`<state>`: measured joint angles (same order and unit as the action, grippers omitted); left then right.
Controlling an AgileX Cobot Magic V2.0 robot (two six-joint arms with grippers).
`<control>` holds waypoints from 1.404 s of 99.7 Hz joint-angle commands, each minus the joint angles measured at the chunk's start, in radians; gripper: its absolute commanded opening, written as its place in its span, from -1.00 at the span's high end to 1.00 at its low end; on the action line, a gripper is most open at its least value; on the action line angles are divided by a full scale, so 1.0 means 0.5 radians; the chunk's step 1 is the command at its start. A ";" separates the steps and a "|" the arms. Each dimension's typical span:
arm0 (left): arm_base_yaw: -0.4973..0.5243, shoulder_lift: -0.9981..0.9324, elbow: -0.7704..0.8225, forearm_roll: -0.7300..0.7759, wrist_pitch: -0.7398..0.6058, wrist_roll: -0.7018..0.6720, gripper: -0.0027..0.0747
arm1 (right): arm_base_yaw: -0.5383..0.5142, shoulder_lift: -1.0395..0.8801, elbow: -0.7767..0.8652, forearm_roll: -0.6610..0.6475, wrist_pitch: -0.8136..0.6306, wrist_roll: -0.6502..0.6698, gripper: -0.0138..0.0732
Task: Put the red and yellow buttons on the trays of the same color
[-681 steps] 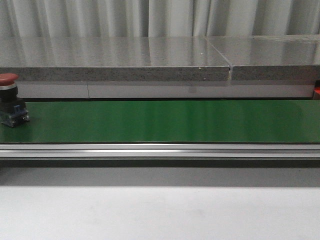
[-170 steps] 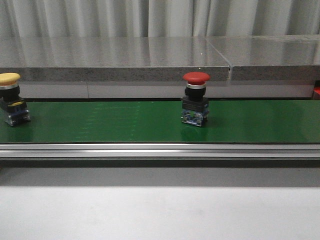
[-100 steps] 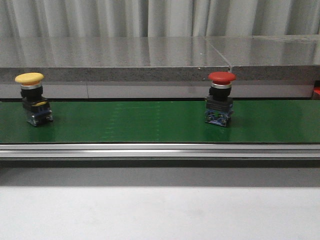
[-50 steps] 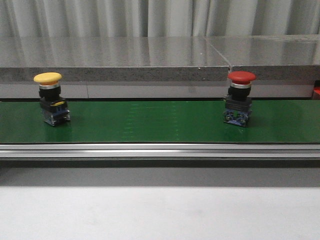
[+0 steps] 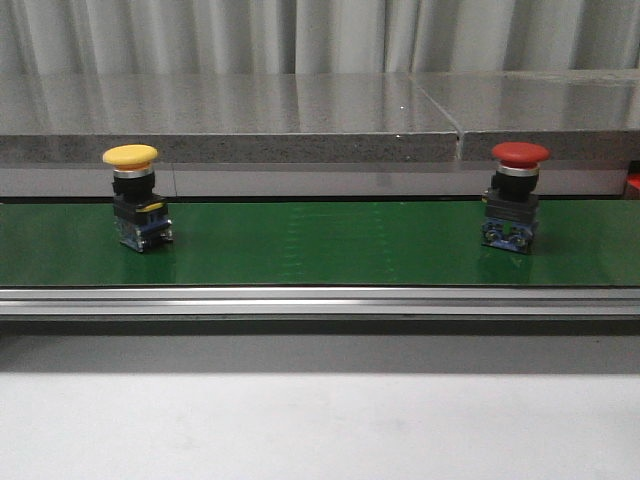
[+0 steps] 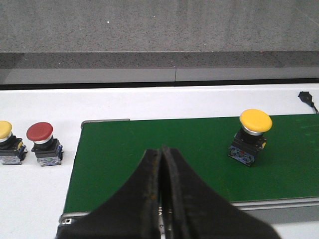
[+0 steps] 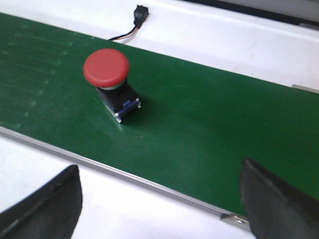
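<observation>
Both buttons have shifted rightward along the green belt (image 5: 320,245) since half a second ago. Yellow button (image 5: 137,208): upright, at 9 o'clock in the front view. Red button (image 5: 514,208): upright, at 3 o'clock, well apart from it. Left gripper (image 6: 161,164): fingers pressed together, holding nothing, above the belt's near edge. Right gripper (image 7: 159,199): spread wide, empty. Off-belt, left wrist view: spare red button (image 6: 44,143) beside spare yellow button (image 6: 7,148).

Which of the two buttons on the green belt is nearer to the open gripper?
The red button: it stands just beyond the open right gripper. The yellow button is far along the belt, near the shut left gripper.
</observation>
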<state>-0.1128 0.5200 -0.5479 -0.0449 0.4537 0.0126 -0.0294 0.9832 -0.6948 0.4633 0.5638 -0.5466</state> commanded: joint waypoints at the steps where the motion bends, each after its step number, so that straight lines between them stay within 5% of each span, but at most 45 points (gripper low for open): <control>1: -0.013 0.005 -0.056 -0.016 -0.161 -0.025 0.98 | 0.067 0.143 -0.126 0.057 -0.113 -0.060 -0.77; 58: -0.013 0.005 -0.056 -0.016 -0.161 -0.025 0.98 | 0.234 0.958 -0.581 0.057 -0.219 -0.060 -0.75; 65: -0.013 0.005 -0.056 -0.016 -0.161 -0.025 0.98 | 0.234 1.010 -0.597 0.057 -0.222 -0.060 -0.58; 82: -0.013 0.005 -0.056 -0.016 -0.161 -0.025 0.98 | 0.230 1.038 -0.601 0.057 -0.178 -0.060 0.21; 95: -0.013 0.005 -0.056 -0.016 -0.161 -0.025 0.98 | 0.205 1.016 -0.695 0.057 -0.056 -0.059 0.34; 115: -0.013 0.005 -0.056 -0.016 -0.161 -0.025 0.98 | -0.090 1.009 -1.084 0.057 0.302 -0.059 0.34; 140: -0.013 0.005 -0.056 -0.016 -0.161 -0.025 0.98 | -0.680 1.080 -1.476 0.057 0.302 -0.037 0.34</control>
<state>-0.1128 0.5200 -0.5479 -0.0449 0.4510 0.0126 -0.2831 1.5410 -1.3514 0.4710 0.7535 -0.5656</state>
